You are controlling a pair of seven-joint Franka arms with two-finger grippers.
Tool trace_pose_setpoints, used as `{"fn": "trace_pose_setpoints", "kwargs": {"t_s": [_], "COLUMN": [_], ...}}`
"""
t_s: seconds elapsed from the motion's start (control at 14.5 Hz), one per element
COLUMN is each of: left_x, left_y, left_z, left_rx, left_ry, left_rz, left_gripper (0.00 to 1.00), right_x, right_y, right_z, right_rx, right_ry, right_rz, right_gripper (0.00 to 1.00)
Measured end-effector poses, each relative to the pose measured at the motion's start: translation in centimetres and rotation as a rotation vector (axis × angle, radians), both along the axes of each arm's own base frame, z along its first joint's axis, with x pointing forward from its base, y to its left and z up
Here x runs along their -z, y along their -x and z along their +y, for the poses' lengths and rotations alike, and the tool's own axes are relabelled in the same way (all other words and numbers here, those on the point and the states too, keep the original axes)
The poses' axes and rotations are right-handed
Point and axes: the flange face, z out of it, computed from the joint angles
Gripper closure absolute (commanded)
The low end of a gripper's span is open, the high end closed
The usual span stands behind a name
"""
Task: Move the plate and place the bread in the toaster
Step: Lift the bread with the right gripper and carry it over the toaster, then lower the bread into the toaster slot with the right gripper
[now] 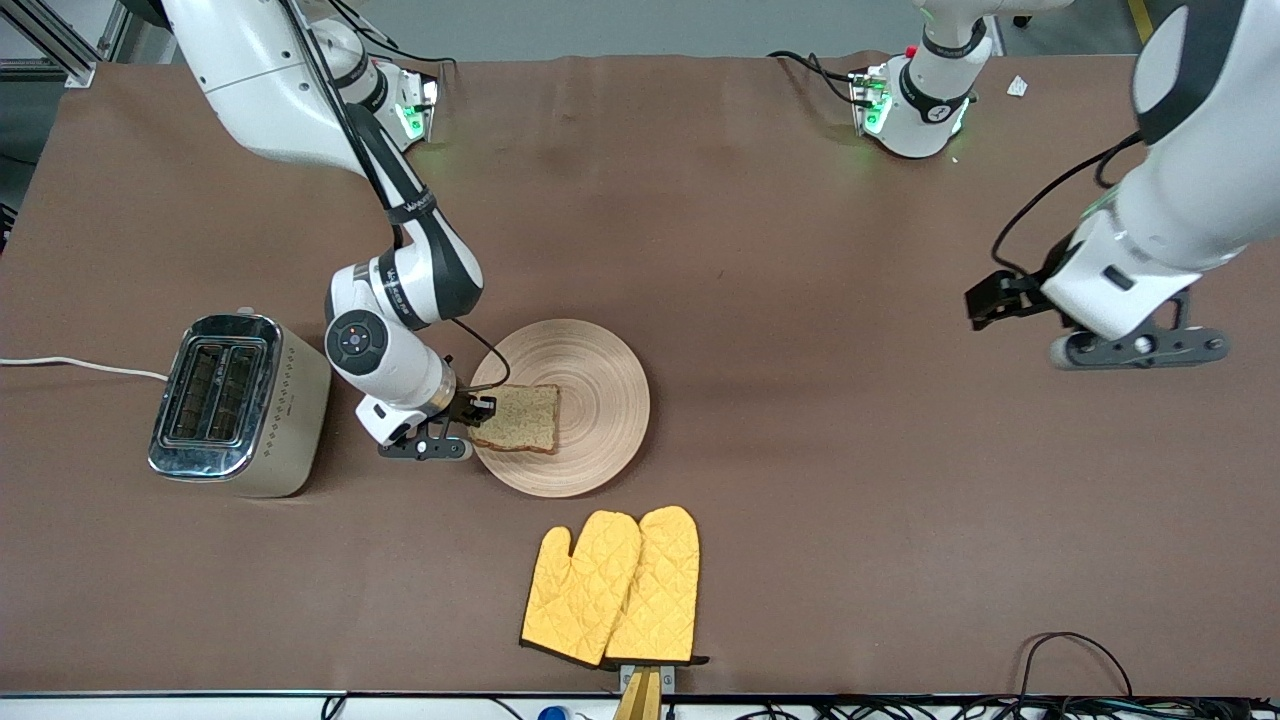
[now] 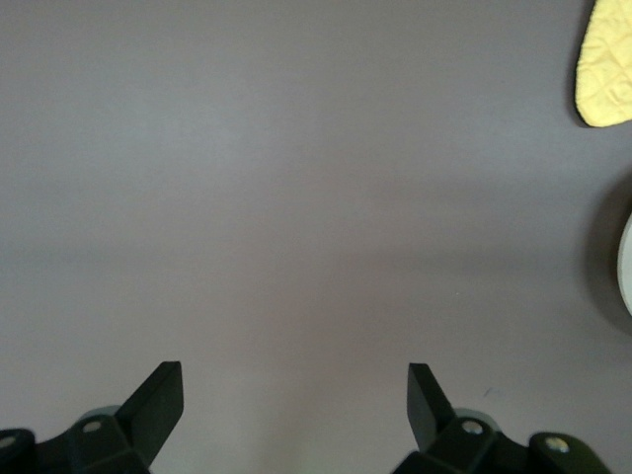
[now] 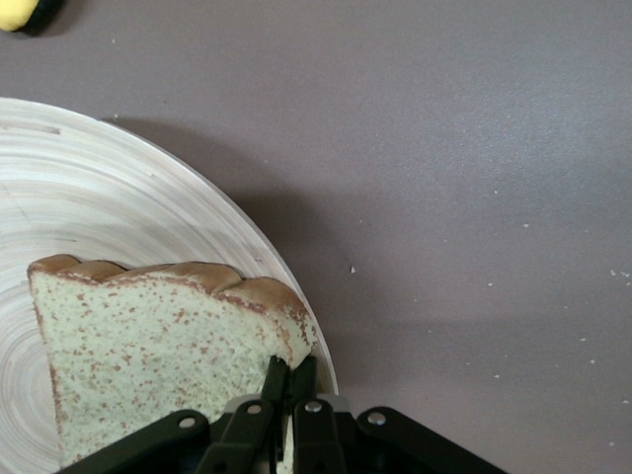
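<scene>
The light wooden plate lies mid-table, and the brown speckled bread rests on it at the edge toward the toaster. My right gripper is low at that edge of the plate and is shut on the bread's corner. The right wrist view shows its fingers pinching the bread above the plate's rim. The cream toaster with a chrome top stands beside the plate toward the right arm's end, both slots empty. My left gripper is open and empty over bare table at the left arm's end; the left wrist view also shows it open.
A pair of yellow oven mitts lies nearer the front camera than the plate; one tip shows in the left wrist view. The toaster's white cord runs off the table's end. Cables hang along the front edge.
</scene>
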Motion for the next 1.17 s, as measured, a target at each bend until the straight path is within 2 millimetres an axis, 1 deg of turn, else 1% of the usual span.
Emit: {"fn": "trace_pose_setpoints", "kwargs": {"t_s": [0.07, 0.14, 0.21, 0.28, 0.34, 0.41, 0.55, 0.69, 0.76, 0.83, 0.9, 0.97, 1.03, 1.1, 1.17], "left_x": [-0.2, -0.2, -0.2, -0.1, -0.1, -0.1, -0.1, -0.1, -0.1, -0.1, -0.1, -0.1, -0.1, -0.1, -0.1], "left_y": [0.0, 0.0, 0.0, 0.0, 0.0, 0.0, 0.0, 0.0, 0.0, 0.0, 0.0, 0.0, 0.0, 0.0, 0.0], "left_z": [0.6, 0.8, 0.7, 0.6, 0.6, 0.6, 0.8, 0.8, 0.8, 0.8, 0.8, 0.8, 0.8, 0.8, 0.9], "left_rx": [-0.007, -0.009, -0.007, -0.005, -0.004, -0.005, -0.008, -0.008, -0.008, -0.008, -0.008, -0.008, -0.009, -0.009, -0.010], "left_ry": [0.000, 0.000, -0.001, -0.001, -0.001, -0.001, -0.001, -0.001, -0.001, -0.001, -0.001, -0.001, -0.001, -0.001, -0.001], "left_rz": [-0.001, -0.001, 0.000, 0.001, 0.002, 0.002, 0.002, 0.002, 0.003, 0.003, 0.003, 0.003, 0.003, 0.003, 0.003], "left_gripper": [0.00, 0.00, 0.00, 0.00, 0.00, 0.00, 0.00, 0.00, 0.00, 0.00, 0.00, 0.00, 0.00, 0.00, 0.00], "right_x": [-0.1, -0.6, -1.7, -3.7, -6.1, -9.2, -15.8, -22.2, -24.9, -27.1, -28.7, -29.7, -30.2, -30.3, -29.9], "right_y": [0.0, -0.1, -0.4, -0.8, -1.2, -1.6, -2.0, -1.7, -1.5, -1.2, -0.9, -0.6, -0.5, -0.5, -0.5], "right_z": [0.0, 0.1, 0.1, 0.1, 0.0, -0.6, -2.6, -4.3, -4.9, -5.5, -6.1, -6.8, -7.4, -7.8, -8.0], "right_rx": [0.000, -0.001, -0.003, -0.005, -0.008, -0.018, -0.050, -0.055, -0.051, -0.045, -0.036, -0.026, -0.017, -0.009, 0.007], "right_ry": [0.000, 0.001, 0.002, 0.004, 0.011, 0.035, 0.144, 0.292, 0.362, 0.436, 0.511, 0.584, 0.662, 0.741, 0.826], "right_rz": [0.001, 0.006, 0.015, 0.026, 0.034, 0.033, 0.032, 0.047, 0.052, 0.061, 0.072, 0.079, 0.084, 0.083, 0.086], "right_gripper": [1.00, 1.00, 1.00, 1.00, 1.00, 1.00, 1.00, 1.00, 1.00, 1.00, 1.00, 1.00, 1.00, 1.00, 1.00]}}
